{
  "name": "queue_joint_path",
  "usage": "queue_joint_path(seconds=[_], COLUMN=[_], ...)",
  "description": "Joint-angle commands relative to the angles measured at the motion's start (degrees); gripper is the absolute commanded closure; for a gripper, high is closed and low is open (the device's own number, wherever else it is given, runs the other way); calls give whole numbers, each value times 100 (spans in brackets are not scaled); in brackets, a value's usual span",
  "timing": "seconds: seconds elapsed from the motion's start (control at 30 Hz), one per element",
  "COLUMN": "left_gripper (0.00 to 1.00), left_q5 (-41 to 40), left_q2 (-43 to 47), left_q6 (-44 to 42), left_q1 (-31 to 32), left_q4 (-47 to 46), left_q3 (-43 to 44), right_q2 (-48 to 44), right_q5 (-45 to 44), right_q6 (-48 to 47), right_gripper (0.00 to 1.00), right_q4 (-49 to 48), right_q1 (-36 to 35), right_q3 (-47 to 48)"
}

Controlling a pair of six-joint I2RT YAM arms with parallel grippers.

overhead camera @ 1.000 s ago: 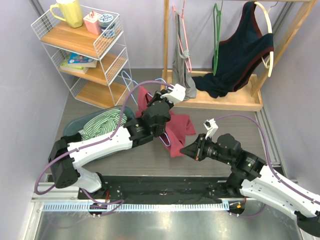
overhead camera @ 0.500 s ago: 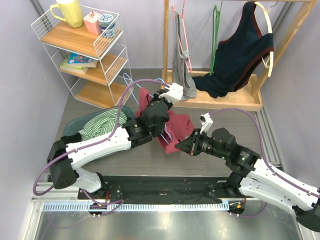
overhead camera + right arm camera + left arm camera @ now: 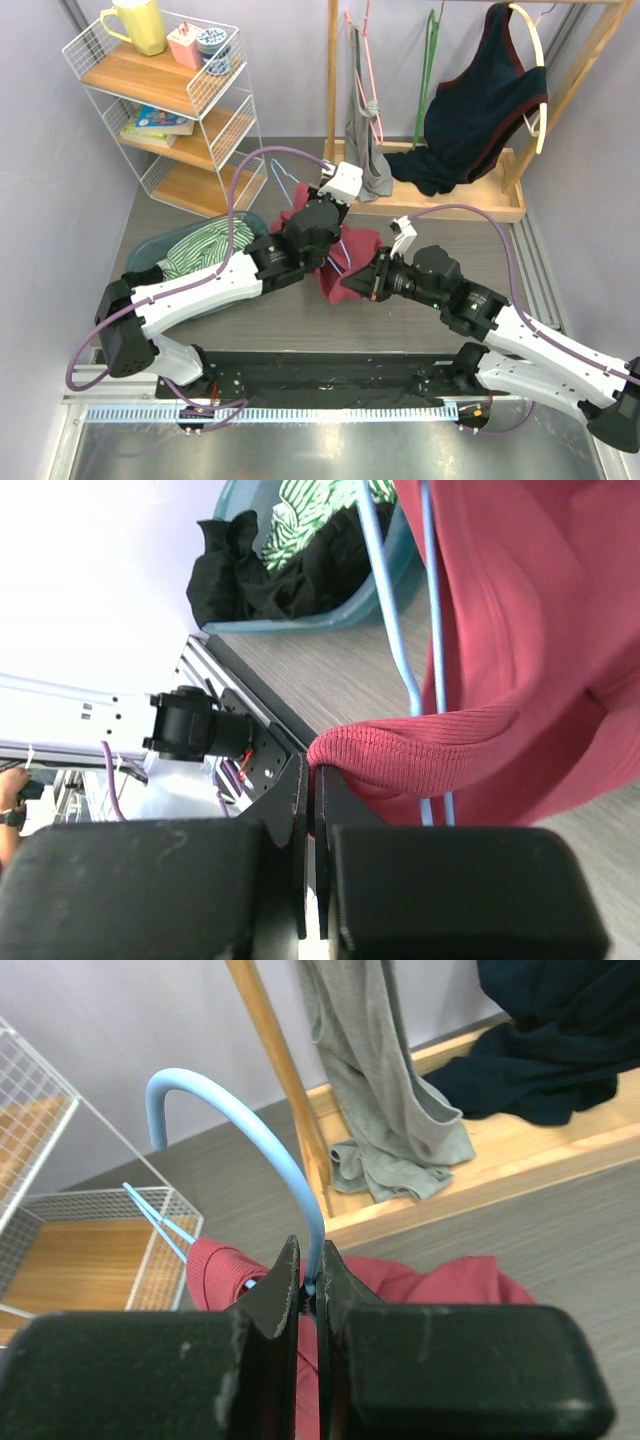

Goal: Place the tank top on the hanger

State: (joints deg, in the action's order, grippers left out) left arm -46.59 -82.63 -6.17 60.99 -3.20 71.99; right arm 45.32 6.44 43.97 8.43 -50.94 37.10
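Observation:
The maroon tank top (image 3: 352,262) hangs bunched in the middle of the table, draped round the light-blue hanger (image 3: 283,185). My left gripper (image 3: 322,228) is shut on the hanger's neck; in the left wrist view the blue hook (image 3: 262,1144) curves up from between the fingers, the red fabric (image 3: 440,1285) behind them. My right gripper (image 3: 372,283) is shut on a ribbed edge of the tank top (image 3: 420,748). In the right wrist view two blue hanger wires (image 3: 392,610) run down in front of the fabric.
A teal basket (image 3: 200,250) of clothes lies left of the tank top. A white wire shelf (image 3: 175,100) stands at the back left. A wooden rack (image 3: 450,195) at the back holds a grey garment (image 3: 362,140), pink and green hangers, and a navy garment (image 3: 480,105).
My right gripper has moved left, forward and up with the tank top's lower edge held in it. The left gripper with the hanger has shifted slightly, and the fabric has bunched up.

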Motion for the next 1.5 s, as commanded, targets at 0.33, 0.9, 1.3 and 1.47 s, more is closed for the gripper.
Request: queue_joint_path(seconds=[0.33,0.9,1.3,1.47], left_gripper=[100,100,100,100], left_q5=[634,826,1863,2075], left_q2=[520,546,634,599], left_q6=[1268,1048,1469,1611], left_q1=[-17,-184,-175,-167], left_q4=[285,478,865,874], left_q3=[-18,52,-97,-141], right_q2=[372,-480,512,829], right_q5=[-336,-616,-1585,-934], right_q6=[-547,-1047,-1399,-1338], right_gripper=[99,22,26,28], right_q4=[-113,1521,1391,546], right_q1=[-30,-30,-30,-39], right_q3=[992,1343,1625,1370])
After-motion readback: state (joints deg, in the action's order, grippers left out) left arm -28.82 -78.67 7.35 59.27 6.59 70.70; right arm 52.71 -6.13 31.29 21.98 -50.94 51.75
